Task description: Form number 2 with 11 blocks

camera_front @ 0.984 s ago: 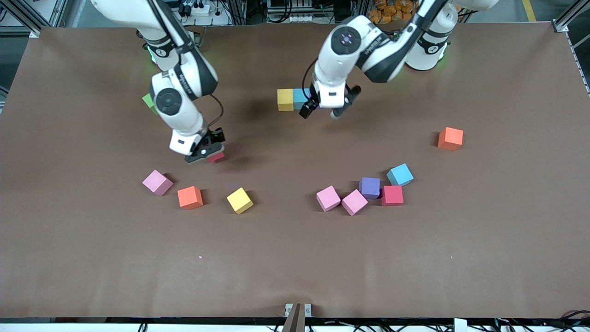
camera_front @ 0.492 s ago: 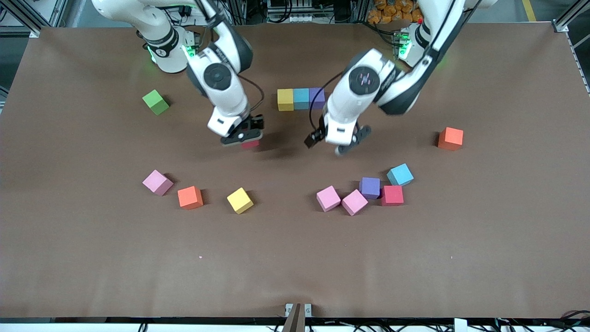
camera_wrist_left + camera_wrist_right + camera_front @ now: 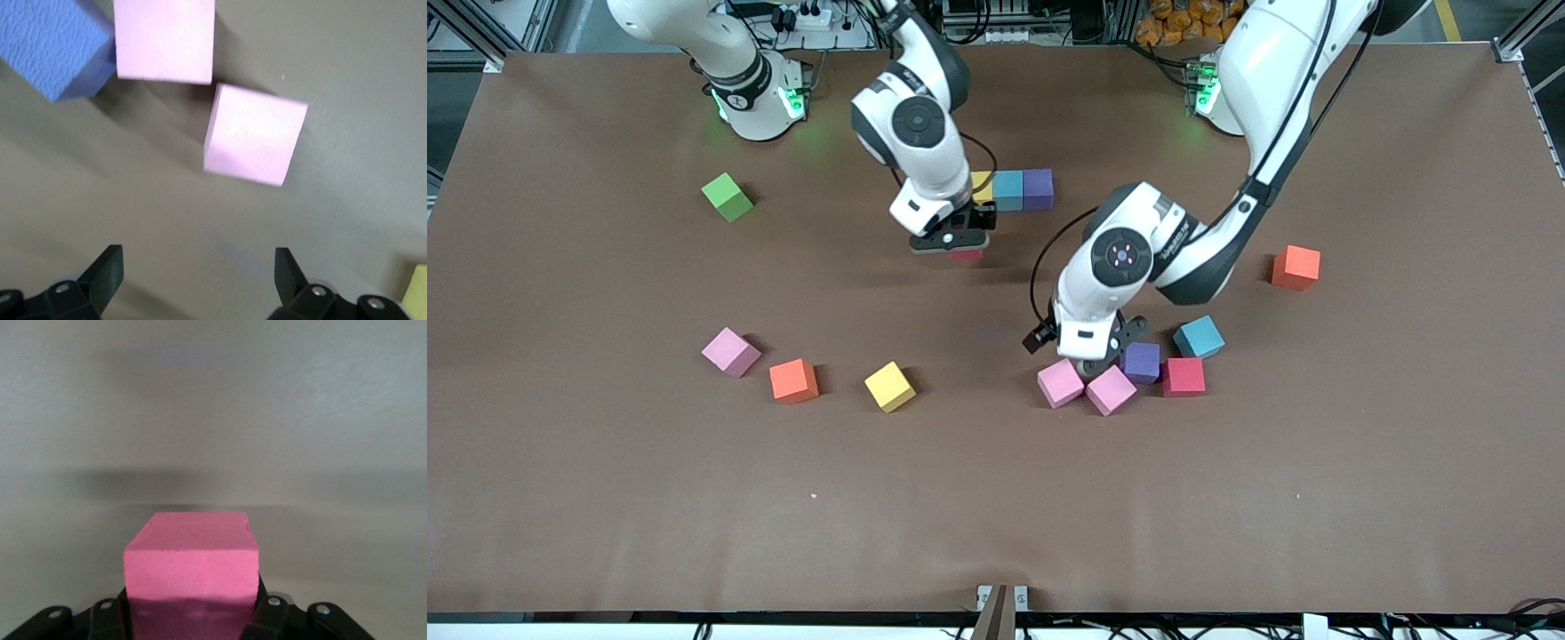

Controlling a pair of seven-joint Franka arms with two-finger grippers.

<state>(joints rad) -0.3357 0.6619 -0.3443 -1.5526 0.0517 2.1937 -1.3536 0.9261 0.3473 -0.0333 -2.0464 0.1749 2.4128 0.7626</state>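
Now the right gripper (image 3: 950,242), jaws clamping a red block (image 3: 966,255), is hanging at the yellow-blue-purple row's (image 3: 1009,190) six o'clock, needing lowering; the left gripper (image 3: 1096,356), jaws wide and empty, is hovering over the pink blocks (image 3: 1060,384).

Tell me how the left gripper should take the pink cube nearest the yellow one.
Come from above with the open left gripper. Pinch the pink cube on the two faces clear of the second pink cube, which sits close beside it. It lies flat but turned, so rotate the fingers to match.

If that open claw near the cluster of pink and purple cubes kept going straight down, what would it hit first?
Probably a pink cube: the left gripper, fingers open, points down over the pair of pink cubes. Its exact height is unclear, so it might touch bare table beside it.
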